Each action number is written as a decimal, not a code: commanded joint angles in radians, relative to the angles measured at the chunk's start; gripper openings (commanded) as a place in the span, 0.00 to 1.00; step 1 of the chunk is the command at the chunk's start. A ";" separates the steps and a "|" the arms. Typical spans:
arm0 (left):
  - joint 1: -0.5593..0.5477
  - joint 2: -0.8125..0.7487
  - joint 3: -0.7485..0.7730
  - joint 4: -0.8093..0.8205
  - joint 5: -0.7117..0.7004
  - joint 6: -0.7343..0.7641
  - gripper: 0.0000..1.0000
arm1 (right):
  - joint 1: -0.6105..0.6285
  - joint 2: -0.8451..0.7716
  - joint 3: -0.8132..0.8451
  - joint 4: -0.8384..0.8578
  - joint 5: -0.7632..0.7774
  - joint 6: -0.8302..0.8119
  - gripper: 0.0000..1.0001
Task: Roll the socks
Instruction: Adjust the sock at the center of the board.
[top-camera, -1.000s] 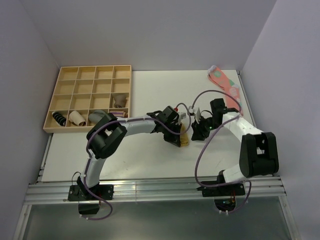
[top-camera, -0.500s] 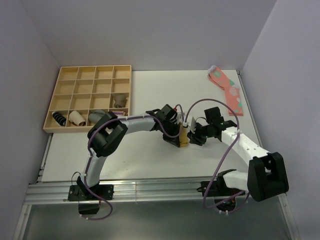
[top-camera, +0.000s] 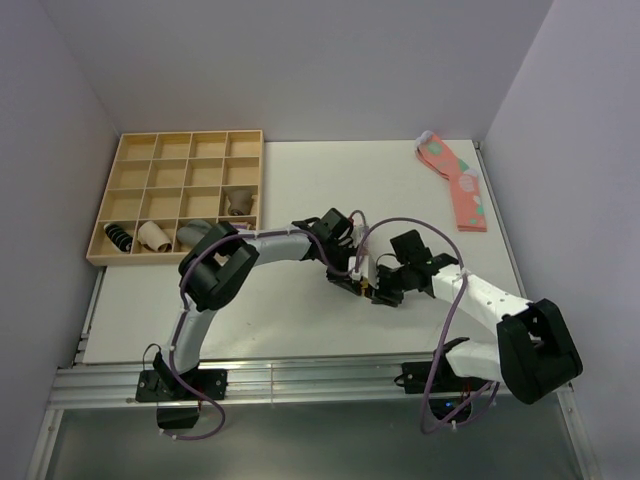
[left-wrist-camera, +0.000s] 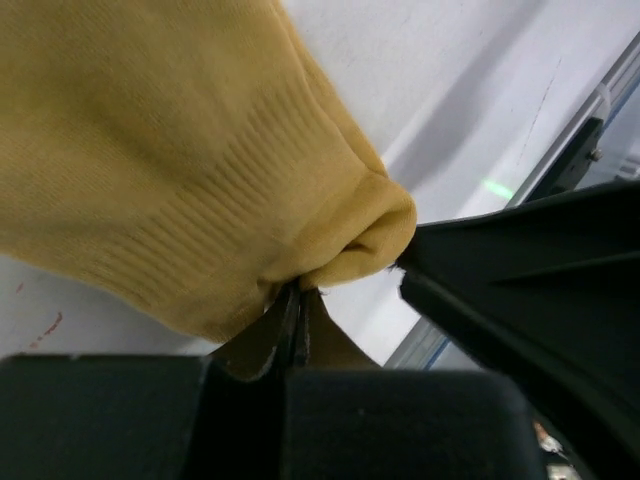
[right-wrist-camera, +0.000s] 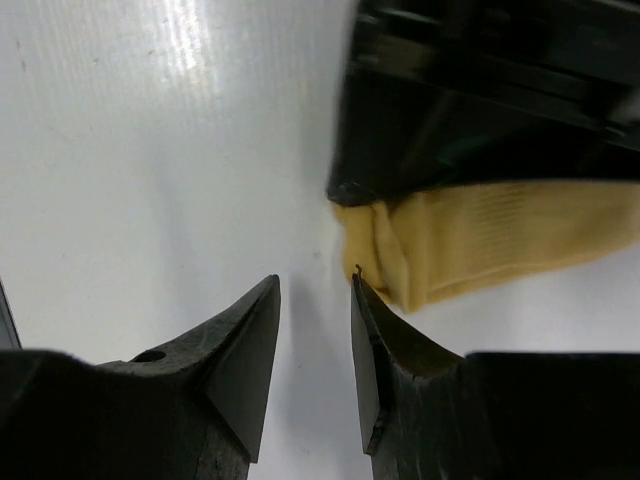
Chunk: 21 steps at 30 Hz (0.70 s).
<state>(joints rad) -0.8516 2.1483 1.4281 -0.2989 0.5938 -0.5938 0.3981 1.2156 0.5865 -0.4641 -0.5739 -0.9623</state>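
The mustard-yellow socks (left-wrist-camera: 170, 150) lie bunched on the white table, filling the upper left of the left wrist view. My left gripper (left-wrist-camera: 295, 305) is shut on their ribbed cuff edge. In the top view my left gripper (top-camera: 352, 272) and my right gripper (top-camera: 383, 291) meet at mid-table, and only a sliver of the socks (top-camera: 366, 284) shows between them. In the right wrist view my right gripper (right-wrist-camera: 315, 290) is open and empty. Its right fingertip touches the folded end of the socks (right-wrist-camera: 480, 245), which lies under my left gripper's black body (right-wrist-camera: 480, 110).
A wooden compartment tray (top-camera: 140, 160) stands at the back left with rolled grey and striped socks in its near cells. Pink spotted socks (top-camera: 455, 180) lie at the back right. Walls close in on three sides.
My right gripper has swung left and nearer, up against my left gripper. My left gripper has shifted slightly with the socks, which are now mostly hidden from above.
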 joint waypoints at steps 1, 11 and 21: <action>-0.003 0.050 0.044 -0.019 -0.009 -0.023 0.00 | 0.057 -0.019 -0.010 0.116 -0.027 -0.073 0.42; -0.001 0.053 0.046 -0.034 -0.012 -0.017 0.00 | 0.065 -0.070 -0.050 0.222 0.031 -0.070 0.41; 0.002 0.058 0.043 -0.048 -0.011 -0.008 0.00 | 0.065 -0.022 -0.024 0.182 0.085 -0.167 0.44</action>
<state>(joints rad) -0.8494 2.1750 1.4593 -0.3080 0.6132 -0.6216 0.4603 1.1831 0.5472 -0.2893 -0.5140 -1.0760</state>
